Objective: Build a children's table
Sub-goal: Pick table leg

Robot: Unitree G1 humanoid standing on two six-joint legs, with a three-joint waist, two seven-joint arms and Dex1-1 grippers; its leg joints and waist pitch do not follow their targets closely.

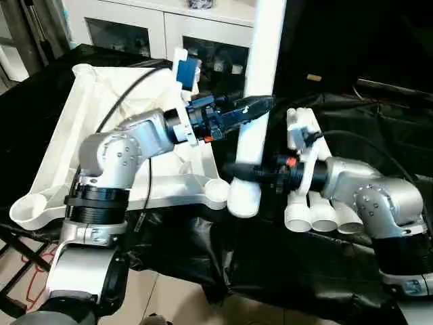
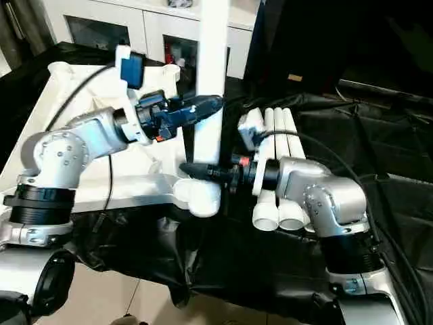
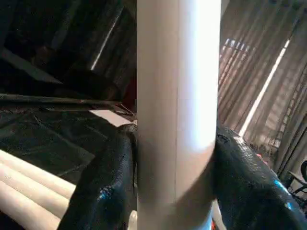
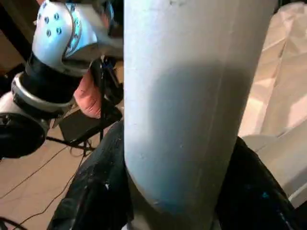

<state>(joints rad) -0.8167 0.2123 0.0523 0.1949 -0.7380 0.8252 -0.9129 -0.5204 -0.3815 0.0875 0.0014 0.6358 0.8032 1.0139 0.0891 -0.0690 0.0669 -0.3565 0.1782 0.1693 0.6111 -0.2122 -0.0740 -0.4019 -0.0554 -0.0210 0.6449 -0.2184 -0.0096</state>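
Early stage, by the look of things. White tabletop lying underside up on the black-draped bench, ribs and round corner sockets showing, with no leg yet seated in any socket in view. One leg held upright, wide end down, just beside the near corner socket of the top rather than in it; whether its foot touches the socket rim cannot be told. Left gripper clamped around the leg partway up, black fingers on both sides of the tube in the left wrist view. Right gripper gripping the same leg lower down, close to the wide end, fingers likewise wrapping the tube in the right wrist view. Both sets of jaws standing about half open, closed only as far as the tube's width allows. Three more legs lying side by side on the black cloth, just beyond the right forearm, untouched and waiting. White cabinet with glass doors behind the bench, no part of the job. Left to do, judging from this: bring the held leg over the socket and seat it, then repeat for the other three, then turn the table onto its feet.
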